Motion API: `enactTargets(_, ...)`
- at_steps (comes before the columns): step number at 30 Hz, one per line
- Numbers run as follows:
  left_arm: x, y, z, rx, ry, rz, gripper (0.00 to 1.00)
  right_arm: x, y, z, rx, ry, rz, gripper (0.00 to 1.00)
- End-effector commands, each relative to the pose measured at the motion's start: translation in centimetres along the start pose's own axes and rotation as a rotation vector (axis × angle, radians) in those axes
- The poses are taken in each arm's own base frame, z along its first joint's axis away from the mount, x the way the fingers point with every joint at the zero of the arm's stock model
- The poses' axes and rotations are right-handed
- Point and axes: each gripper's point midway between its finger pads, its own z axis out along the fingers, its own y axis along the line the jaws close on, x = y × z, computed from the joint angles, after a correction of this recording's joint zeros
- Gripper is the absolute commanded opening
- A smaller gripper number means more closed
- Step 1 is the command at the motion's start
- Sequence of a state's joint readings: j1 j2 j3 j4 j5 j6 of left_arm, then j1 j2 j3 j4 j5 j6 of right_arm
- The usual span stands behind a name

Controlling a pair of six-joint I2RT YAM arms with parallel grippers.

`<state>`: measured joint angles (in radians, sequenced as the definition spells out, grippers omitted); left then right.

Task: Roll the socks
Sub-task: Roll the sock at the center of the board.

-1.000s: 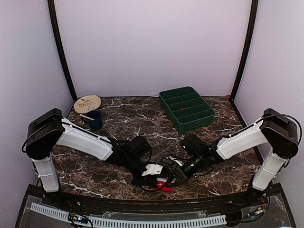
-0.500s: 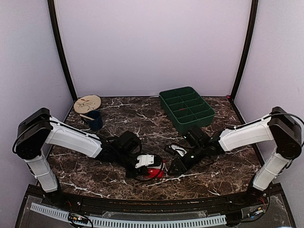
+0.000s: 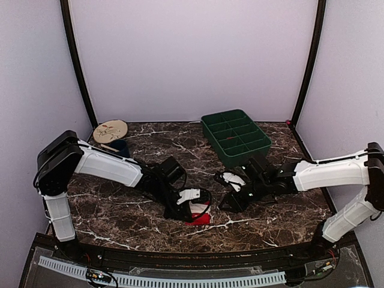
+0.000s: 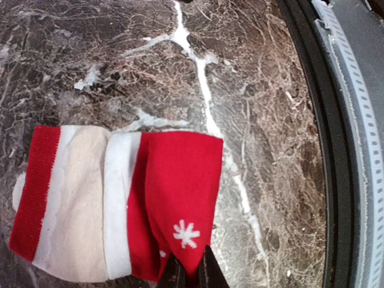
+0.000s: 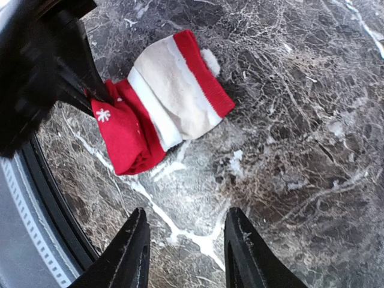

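The socks (image 4: 150,198) lie as one folded bundle on the marble table: a red part with white snowflakes and a cream and white cuff with a red band. In the top view they sit near the front middle (image 3: 200,218). My left gripper (image 4: 189,275) is shut on the red end's edge, which is pinched between its black fingertips; from above it is just left of the bundle (image 3: 187,210). My right gripper (image 5: 187,243) stands open over bare marble, apart from the socks (image 5: 159,102), and to their right in the top view (image 3: 229,203).
A green compartment tray (image 3: 235,137) stands at the back right. A dark blue cup (image 3: 118,150) and a round wooden disc (image 3: 110,130) are at the back left. The table's black front rail (image 4: 336,150) runs close to the socks.
My right gripper has let go, opened wider and drawn back to the right, away from the socks. My left gripper, still pinching the red end, has pulled the bundle slightly away from the front edge.
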<state>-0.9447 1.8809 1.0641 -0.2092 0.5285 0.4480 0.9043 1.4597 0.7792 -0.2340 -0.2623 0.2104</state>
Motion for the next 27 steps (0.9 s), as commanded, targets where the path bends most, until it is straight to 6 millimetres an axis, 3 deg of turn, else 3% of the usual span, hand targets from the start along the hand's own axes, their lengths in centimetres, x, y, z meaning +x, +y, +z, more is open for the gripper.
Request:
enactTargets(1,2.6,-3.0,0.6,0.239,0.084,-0.183,0.07,0.4,-0.1,-0.6,0.094,-0.055,-0.118,0.39)
enactTargets(8,2.0,-2.9,0.7,0.385,0.084,-0.308,0.07,2.0,3.2,-0.3,0.141,-0.065,-0.326,0.39)
enactTargets(15,2.3,-2.6,0.9,0.435,0.1,-0.359,0.08,2.5,5.0,0.6,0.171,-0.046,-0.474,0.4)
enactTargets(27,2.7,-3.1,0.9,0.475,0.117,-0.372,0.09,1.9,7.9,3.5,0.205,0.021,-0.69,0.43)
